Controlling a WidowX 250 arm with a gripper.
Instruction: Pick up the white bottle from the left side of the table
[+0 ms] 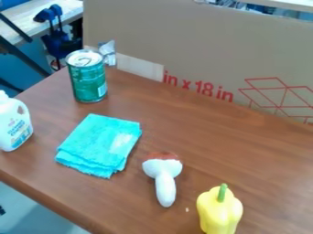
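Whether the gripper is clenched or released cannot be told; on a brown table, a folded turquoise cloth lies with a green can at 12 o'clock, white bottle at 10, white mushroom-shaped object at 4, yellow pepper beyond.

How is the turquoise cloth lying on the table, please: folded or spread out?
Folded: the cloth shows stacked layers along its near edge.
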